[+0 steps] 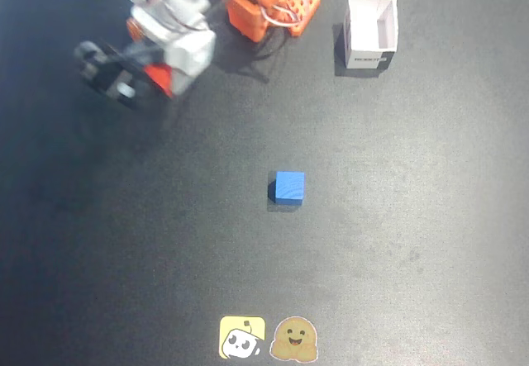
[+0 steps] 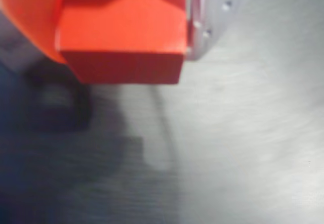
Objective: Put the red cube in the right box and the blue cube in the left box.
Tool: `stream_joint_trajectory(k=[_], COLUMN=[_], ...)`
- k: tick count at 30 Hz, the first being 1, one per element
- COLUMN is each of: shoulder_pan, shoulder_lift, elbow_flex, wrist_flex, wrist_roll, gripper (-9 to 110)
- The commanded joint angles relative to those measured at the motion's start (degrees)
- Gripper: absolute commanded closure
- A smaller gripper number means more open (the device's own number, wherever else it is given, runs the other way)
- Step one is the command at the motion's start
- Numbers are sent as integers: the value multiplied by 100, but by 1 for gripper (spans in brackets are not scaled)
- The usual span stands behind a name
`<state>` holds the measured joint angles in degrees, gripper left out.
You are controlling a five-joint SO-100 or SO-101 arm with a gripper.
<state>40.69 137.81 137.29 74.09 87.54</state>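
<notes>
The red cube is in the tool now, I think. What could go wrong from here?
1. In the wrist view the red cube sits between the two fingers of the tool; the picture is blurred by motion, so it may slip.
2. In the fixed view only one white box shows, at upper right. The tool is at upper left, so the target there cannot be checked.
3. The blue cube still waits mid-table.
</notes>
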Motion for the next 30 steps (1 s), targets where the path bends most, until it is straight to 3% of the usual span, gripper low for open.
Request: stream_joint_trajectory(k=[1,24,30], shoulder_pan=[536,3164,3208], shoulder_lift=[176,237,483], elbow_flex=[-202,-123,0], wrist_flex=[18,659,870], wrist_roll=[-62,-369,-176], gripper=[88,88,88])
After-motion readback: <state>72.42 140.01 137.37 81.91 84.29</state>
